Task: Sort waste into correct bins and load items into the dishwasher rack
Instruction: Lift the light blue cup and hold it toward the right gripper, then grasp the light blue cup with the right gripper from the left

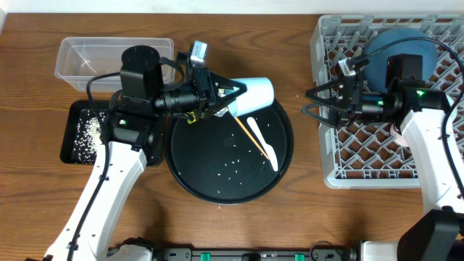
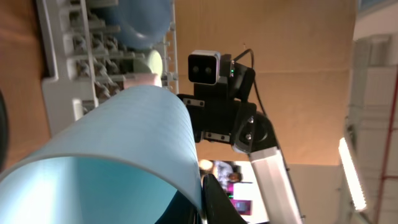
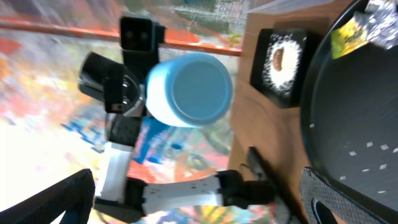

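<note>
The left end effector (image 1: pixel 226 100) is clamped on the rim of the light blue cup (image 1: pixel 255 94), which it holds on its side above the far edge of the round black tray (image 1: pixel 181 167). By the look of it the cup is partway to the rack (image 1: pixel 341 163) and not yet loaded. On the tray below lie the white spoon (image 1: pixel 271 154) and scattered rice grains (image 1: pixel 233 165). The yellow wrapper (image 3: pixel 350 38) and silver foil (image 3: pixel 380 18) sit at the tray's rim, so all of these seem left to sort.

The right end effector (image 1: pixel 312 107) hangs with its jaws wide apart and nothing in them, at the rack's near-left side. The dark blue bowl (image 1: pixel 395 43) already stands in the rack's far part.

On the left of the worktop (image 1: pixel 304 210), the shallow black tray (image 1: pixel 71 116) holds a heap of rice with the brown lump (image 3: pixel 280 59), so that waste looks binned. Whether the clear tub (image 1: pixel 72 51) holds anything I cannot tell
</note>
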Tool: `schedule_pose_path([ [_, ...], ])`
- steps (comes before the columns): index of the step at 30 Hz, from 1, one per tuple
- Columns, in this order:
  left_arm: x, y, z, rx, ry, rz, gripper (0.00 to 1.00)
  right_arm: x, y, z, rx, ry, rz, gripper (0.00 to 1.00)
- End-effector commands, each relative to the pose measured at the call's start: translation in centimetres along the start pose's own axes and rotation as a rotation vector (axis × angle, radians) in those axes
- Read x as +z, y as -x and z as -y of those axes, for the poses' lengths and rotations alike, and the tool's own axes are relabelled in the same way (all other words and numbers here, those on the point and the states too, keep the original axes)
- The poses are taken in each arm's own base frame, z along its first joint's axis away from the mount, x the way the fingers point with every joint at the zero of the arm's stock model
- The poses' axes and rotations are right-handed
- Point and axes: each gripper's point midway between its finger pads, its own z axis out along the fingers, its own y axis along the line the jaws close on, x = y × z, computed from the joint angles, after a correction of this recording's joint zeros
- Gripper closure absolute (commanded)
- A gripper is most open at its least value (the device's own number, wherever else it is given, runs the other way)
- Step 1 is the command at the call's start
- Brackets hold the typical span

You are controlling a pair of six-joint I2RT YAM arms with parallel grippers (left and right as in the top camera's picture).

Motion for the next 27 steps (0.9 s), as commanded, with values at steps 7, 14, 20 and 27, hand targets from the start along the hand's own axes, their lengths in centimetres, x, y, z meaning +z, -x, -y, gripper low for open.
schedule_pose_path([
  [7, 1.2, -1.9, 2.4, -0.103, -0.061, -0.082, 0.94, -0.4, 0.0, -0.8, 0.131, 0.059, -0.006, 0.01],
  [14, 2.8, -2.8, 4.4, -0.071, -0.108, -0.085, 0.94, -0.5, 0.3, -0.8, 0.171, 0.059, -0.007, 0.01],
  [20, 2.9, -2.7, 4.2, -0.09, -0.105, -0.082, 0.94, -0.7, 1.6, -1.3, 0.228, 0.06, 0.002, 0.01],
  [27, 3.5, -2.3, 4.1, -0.09, -0.1, -0.048, 0.94, -0.5, 2.2, -1.8, 0.285, 0.061, -0.007, 0.01],
])
